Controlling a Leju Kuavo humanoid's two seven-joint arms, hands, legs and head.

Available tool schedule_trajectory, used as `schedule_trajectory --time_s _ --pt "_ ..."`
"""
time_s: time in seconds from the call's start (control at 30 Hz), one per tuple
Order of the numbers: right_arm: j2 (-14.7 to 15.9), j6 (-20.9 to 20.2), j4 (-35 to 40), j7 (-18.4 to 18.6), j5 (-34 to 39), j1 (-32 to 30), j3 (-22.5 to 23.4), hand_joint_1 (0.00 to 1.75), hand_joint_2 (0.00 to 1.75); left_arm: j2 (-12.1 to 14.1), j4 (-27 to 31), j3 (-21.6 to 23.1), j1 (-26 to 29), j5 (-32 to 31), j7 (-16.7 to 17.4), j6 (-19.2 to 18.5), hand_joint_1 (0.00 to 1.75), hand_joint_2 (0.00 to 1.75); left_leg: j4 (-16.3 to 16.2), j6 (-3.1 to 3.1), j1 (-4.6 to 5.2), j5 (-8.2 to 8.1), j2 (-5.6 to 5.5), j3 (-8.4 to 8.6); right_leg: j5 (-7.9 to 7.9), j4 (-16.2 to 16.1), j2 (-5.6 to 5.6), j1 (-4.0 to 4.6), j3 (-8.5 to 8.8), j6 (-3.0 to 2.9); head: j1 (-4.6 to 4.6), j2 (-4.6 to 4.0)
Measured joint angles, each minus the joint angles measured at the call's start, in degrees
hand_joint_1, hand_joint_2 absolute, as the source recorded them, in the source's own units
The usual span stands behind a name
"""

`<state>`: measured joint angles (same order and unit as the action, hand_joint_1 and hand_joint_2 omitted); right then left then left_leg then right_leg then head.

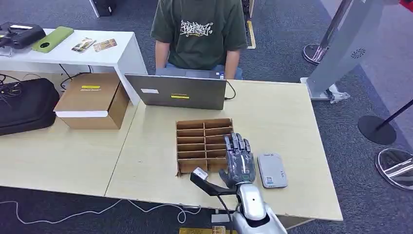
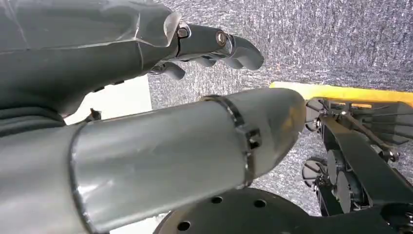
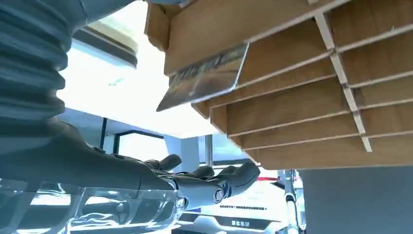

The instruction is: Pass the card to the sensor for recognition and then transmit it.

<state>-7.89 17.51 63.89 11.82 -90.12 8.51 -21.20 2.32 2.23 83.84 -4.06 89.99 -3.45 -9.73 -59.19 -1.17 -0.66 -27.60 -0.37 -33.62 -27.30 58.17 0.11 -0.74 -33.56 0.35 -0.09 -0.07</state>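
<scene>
Right hand (image 1: 238, 163) stretched flat above the pale wooden bench (image 1: 292, 122), palm down, overlapping the right edge of the wooden divider rack (image 1: 202, 139). Fingers (image 3: 243, 173) extended and slightly apart, clamped on nothing; seen likewise in the right wrist view (image 3: 195, 183), reaching out beneath the rack (image 3: 302, 112) without touching it.

Card (image 3: 204, 78) lodged in one slot of the rack near an end row, tilted, with one glossy corner protruding past the slot edge; apart from the fingers. Exact compartment not determinable from the head view.

Sensor (image 1: 272, 169), a flat grey rounded unit, lying on the bench just beside the right hand, on the side away from the rack; no card on it.

Left hand (image 2: 209, 44) hanging over grey carpet (image 2: 316, 39), fingers loosely bent and apart, holding nothing.

Behind the rack, an open grey laptop (image 1: 178, 92) with its back to the camera; beyond it a seated person (image 1: 199, 29) in a dark green printed shirt. At the left end of the bench, a closed cardboard box (image 1: 90, 100) and, just beside it, a black bag (image 1: 24, 105). Behind these, a white table (image 1: 112, 56) carrying small flat items.
</scene>
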Motion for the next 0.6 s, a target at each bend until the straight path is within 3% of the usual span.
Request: schedule_trajectory --time_s 0.6 --pt "0.61 -1.49 -1.44 -1.09 0.00 0.25 0.63 0.00 1.75 0.31 0.00 0.04 0.03 0.00 -0.15 -0.13 0.00 0.00 0.00 0.00 0.00 0.00 0.00 -0.01 0.00 0.00 0.00 0.00 0.00 0.00 0.00 0.00"
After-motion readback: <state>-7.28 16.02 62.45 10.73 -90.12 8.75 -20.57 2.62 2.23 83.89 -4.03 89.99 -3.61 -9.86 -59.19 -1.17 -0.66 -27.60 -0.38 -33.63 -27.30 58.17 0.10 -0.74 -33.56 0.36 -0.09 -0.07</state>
